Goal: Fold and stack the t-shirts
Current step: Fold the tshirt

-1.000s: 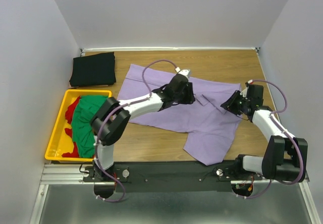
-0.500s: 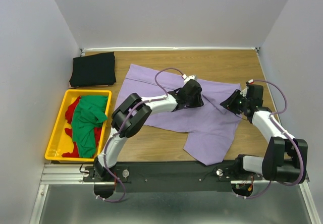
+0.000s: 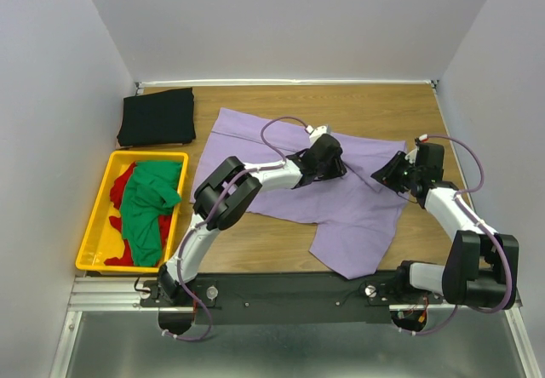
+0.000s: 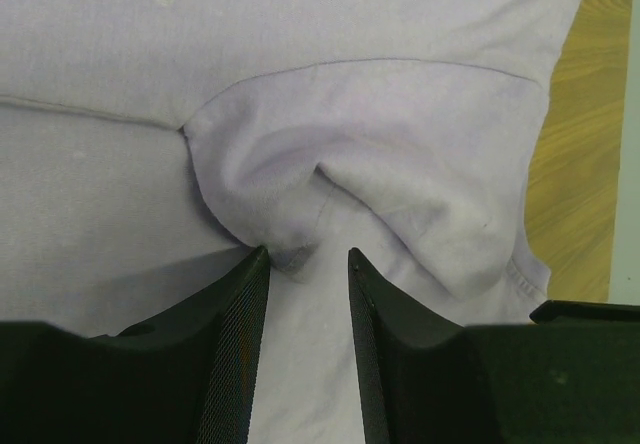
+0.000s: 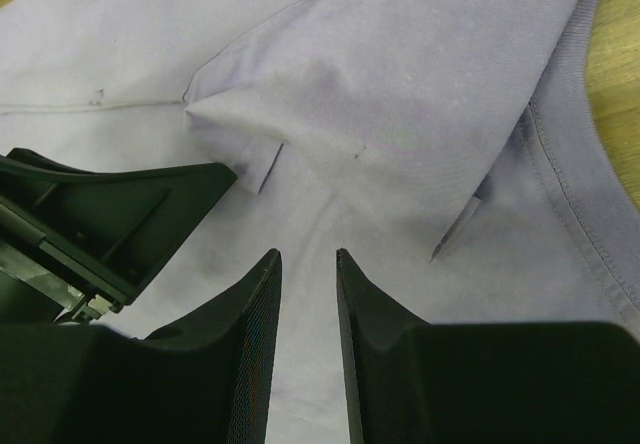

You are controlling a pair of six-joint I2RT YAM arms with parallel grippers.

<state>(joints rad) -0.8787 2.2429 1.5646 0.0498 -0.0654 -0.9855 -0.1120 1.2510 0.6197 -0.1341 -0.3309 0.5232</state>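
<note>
The left claw [image 4: 305, 254] and the right claw [image 5: 307, 254] — jaws apart, empty — face a raised wrinkle [image 4: 330, 179] in the large lavender-purple cloth t-shirt [image 3: 358, 212] spread on the wooden surface [image 3: 281, 105], apparently to pinch it.

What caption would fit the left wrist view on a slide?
Open left gripper at a bunched fold of the lavender t-shirt.

Left gripper [image 4: 308, 256] and right gripper [image 5: 308, 256] point toward each other, slightly parted.
</note>
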